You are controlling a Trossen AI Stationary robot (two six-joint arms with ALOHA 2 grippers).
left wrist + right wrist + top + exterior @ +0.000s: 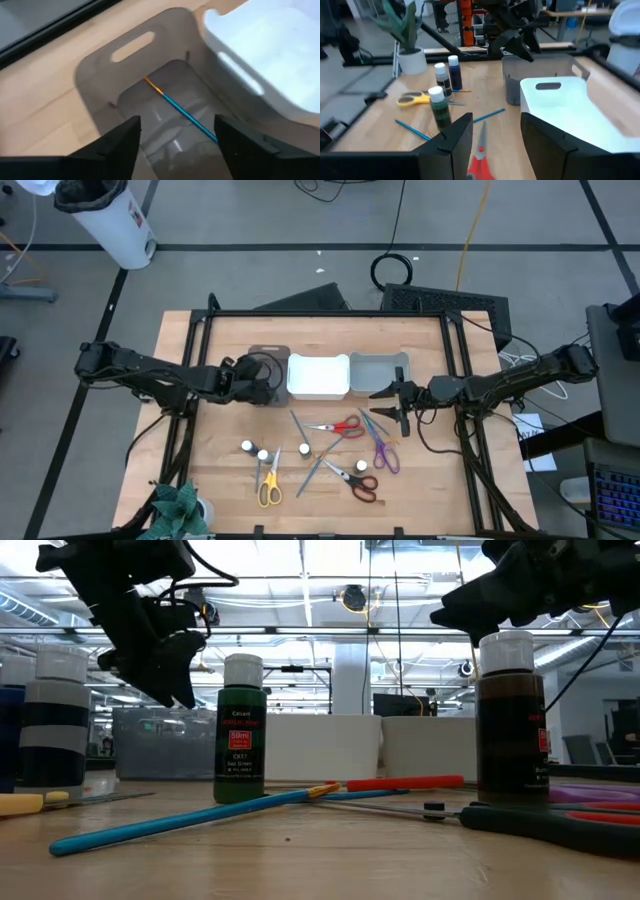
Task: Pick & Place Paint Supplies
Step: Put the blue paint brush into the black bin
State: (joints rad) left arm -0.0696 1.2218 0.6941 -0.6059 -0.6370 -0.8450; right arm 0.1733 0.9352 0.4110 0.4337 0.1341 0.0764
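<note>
My left gripper point(268, 378) point(177, 142) hangs open over the brown bin point(100, 75). A thin teal brush point(180, 107) with an orange tip lies on the bin's floor, below the gap between the fingers. My right gripper point(385, 393) point(496, 135) stands open and level at the grey bin's point(378, 370) near edge, with nothing between its fingers. On the table lie red scissors point(345, 427), purple scissors point(383, 452), yellow scissors point(269, 485), black scissors point(358, 480), several white-capped bottles point(263, 452) and more brushes point(312, 470).
A white bin point(318, 376) stands between the brown and grey bins. A potted plant point(180, 508) sits at the near left corner. A black frame point(320, 313) runs around the table's far and side edges. Bare wood lies at the near right.
</note>
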